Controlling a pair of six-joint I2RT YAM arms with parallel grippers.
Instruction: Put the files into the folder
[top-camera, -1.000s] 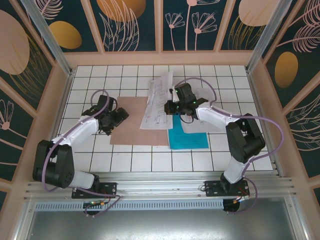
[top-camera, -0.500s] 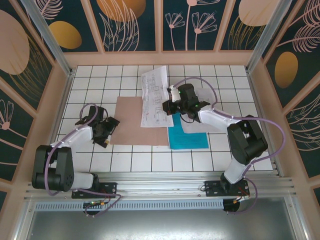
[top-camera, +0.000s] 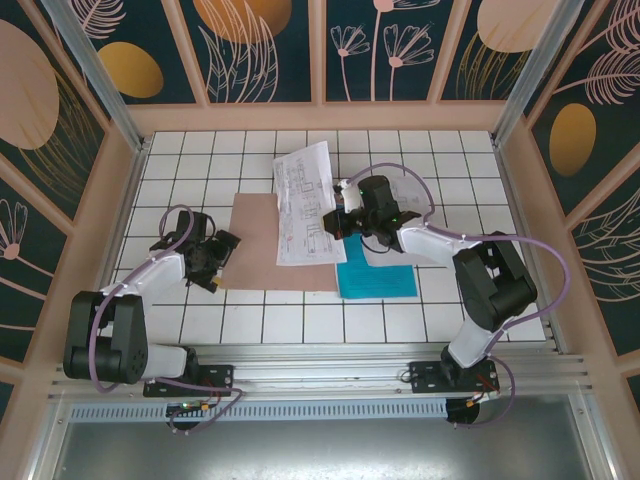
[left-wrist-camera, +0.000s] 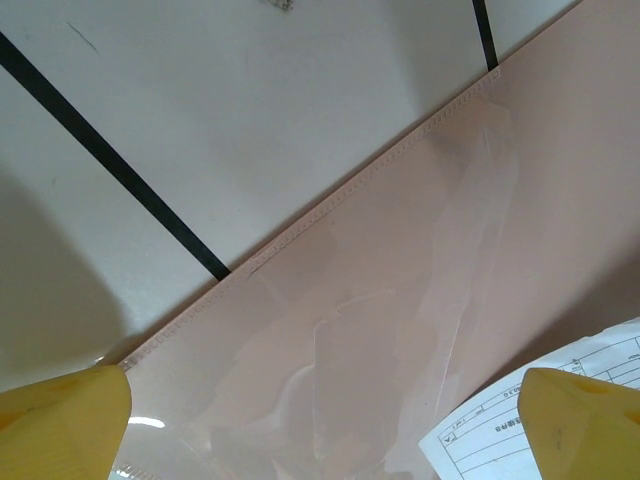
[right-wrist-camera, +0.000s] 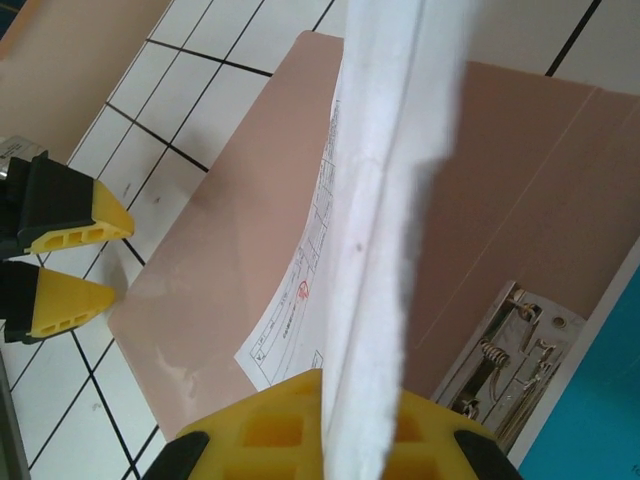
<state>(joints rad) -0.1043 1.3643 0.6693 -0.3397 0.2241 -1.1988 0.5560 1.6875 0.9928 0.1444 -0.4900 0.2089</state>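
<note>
The brown folder (top-camera: 258, 250) lies flat on the tiled table, and its metal clip (right-wrist-camera: 510, 350) shows at its right side. My right gripper (top-camera: 338, 222) is shut on the white printed sheets (top-camera: 303, 198), which hang tilted over the folder's right half. In the right wrist view the sheets (right-wrist-camera: 385, 200) run edge-on between my yellow fingers (right-wrist-camera: 265, 435). The teal sheet (top-camera: 378, 275) lies flat to the right of the folder. My left gripper (top-camera: 224, 246) stands open at the folder's left edge (left-wrist-camera: 400, 300), nothing between its fingertips (left-wrist-camera: 60, 420).
Wooden walls with patterned panels ring the white tiled table (top-camera: 440, 180). Bare tiles stretch behind the folder and to the right of the teal sheet (right-wrist-camera: 600, 420). Both arm bases sit at the near edge.
My left gripper has come down at the folder's left edge. My right gripper has kept the white sheets over the folder.
</note>
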